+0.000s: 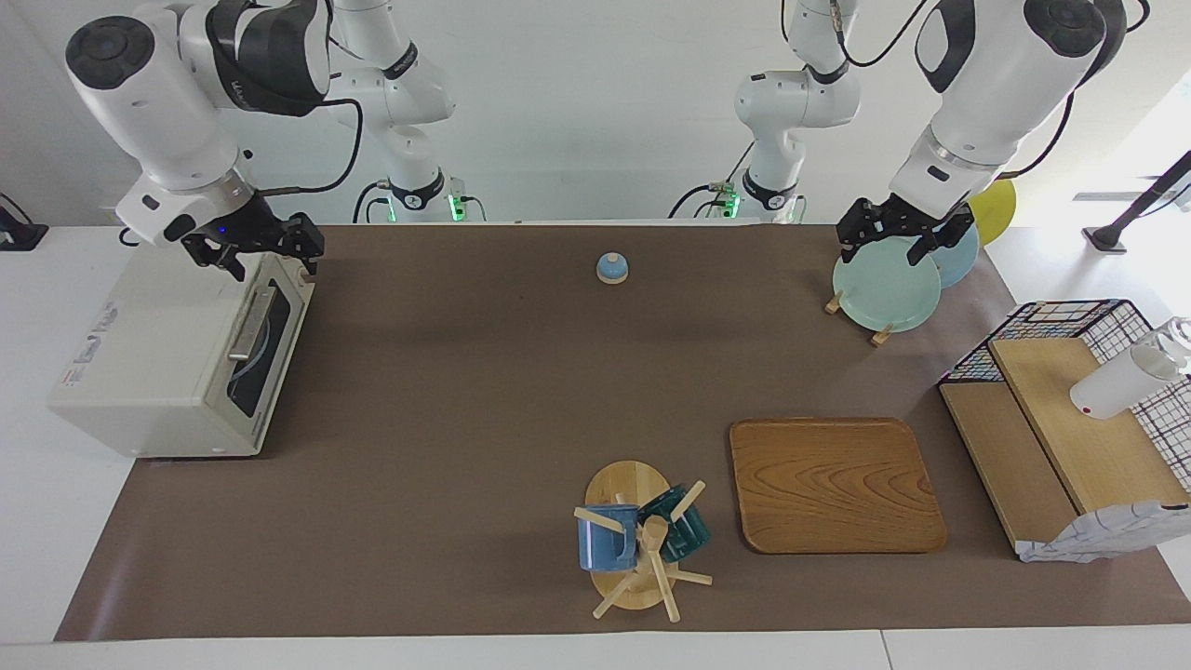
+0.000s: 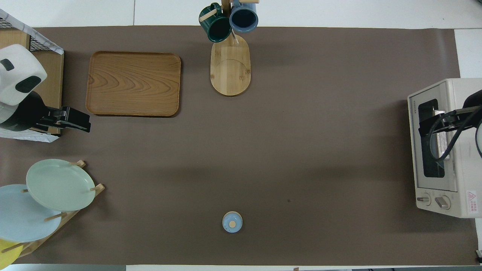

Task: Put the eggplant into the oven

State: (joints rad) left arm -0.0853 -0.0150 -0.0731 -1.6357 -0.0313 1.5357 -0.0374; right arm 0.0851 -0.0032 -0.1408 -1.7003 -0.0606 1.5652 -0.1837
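Oven (image 1: 177, 358) door shut; mat (image 1: 484, 391) before it open.

There were three plates (image 2: 56, 184) in a rack; two mugs (image 2: 229, 20) on a tree; one oven (image 1: 177, 354); one wooden tray (image 1: 833, 484); one small blue bell (image 1: 612, 268); one wire basket (image 1: 1089, 326).
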